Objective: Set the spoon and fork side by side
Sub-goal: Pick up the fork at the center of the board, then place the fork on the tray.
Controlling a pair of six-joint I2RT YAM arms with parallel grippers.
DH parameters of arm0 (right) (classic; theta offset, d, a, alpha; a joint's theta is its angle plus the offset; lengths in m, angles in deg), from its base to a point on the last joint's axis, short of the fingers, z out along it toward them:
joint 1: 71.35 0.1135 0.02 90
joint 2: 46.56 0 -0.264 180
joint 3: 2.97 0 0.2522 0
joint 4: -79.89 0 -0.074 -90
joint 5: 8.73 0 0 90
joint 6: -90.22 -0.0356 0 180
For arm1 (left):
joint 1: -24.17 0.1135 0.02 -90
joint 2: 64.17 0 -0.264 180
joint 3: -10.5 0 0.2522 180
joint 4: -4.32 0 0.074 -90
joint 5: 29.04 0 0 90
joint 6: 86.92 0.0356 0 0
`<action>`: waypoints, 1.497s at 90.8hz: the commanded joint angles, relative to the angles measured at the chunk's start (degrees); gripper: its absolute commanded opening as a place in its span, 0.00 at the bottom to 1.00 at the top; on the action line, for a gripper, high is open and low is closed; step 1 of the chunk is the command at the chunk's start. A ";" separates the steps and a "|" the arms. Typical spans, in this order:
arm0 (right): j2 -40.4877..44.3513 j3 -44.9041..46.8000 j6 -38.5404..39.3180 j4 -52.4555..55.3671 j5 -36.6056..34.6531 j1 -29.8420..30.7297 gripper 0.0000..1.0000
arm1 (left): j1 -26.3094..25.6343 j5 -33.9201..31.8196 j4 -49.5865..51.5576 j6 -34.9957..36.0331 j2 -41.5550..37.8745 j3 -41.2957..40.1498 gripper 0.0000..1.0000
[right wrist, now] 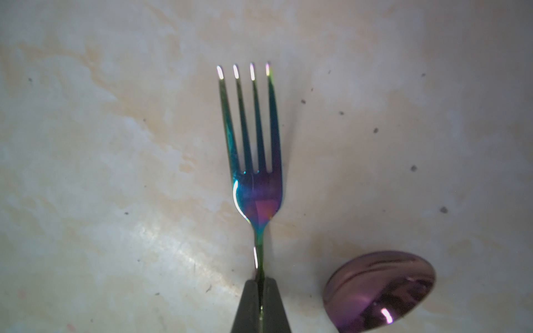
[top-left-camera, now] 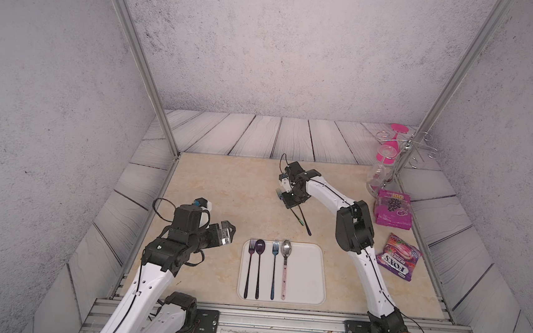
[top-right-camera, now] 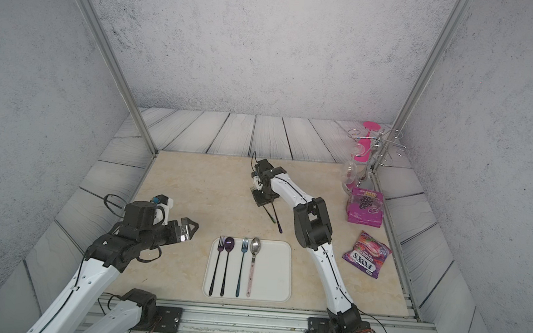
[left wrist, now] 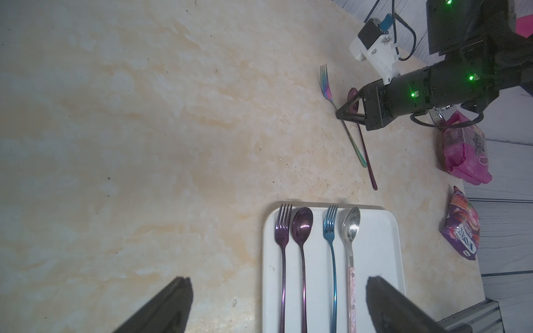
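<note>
The iridescent fork (right wrist: 255,173) is clamped at its thin neck by the right gripper (right wrist: 261,284), jaws pinched tight on it, tines reaching out ahead of the fingertips over the marble tabletop (right wrist: 115,144). The purple spoon (right wrist: 380,291) is seen just beside those jaws, bowl up. The left gripper (left wrist: 278,281) is held wide apart, nothing gripped, with the white tray (left wrist: 380,245) near, ahead of it.
</note>
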 commanded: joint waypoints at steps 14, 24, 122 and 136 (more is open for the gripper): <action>10.23 6.30 -3.15 -3.65 -0.22 0.23 0.00 | -0.26 -1.49 1.40 0.79 -2.06 1.18 0.99; 15.82 9.41 -5.34 -5.10 -0.26 0.37 0.00 | -0.26 -1.75 1.45 0.76 -2.56 1.10 0.99; 61.83 81.32 -60.19 -25.36 -6.44 21.59 0.00 | -0.26 0.53 1.12 0.76 -5.05 0.65 0.99; 59.83 79.69 -59.25 -24.16 -8.18 22.05 0.00 | -0.19 0.23 1.31 0.76 -5.56 0.57 0.99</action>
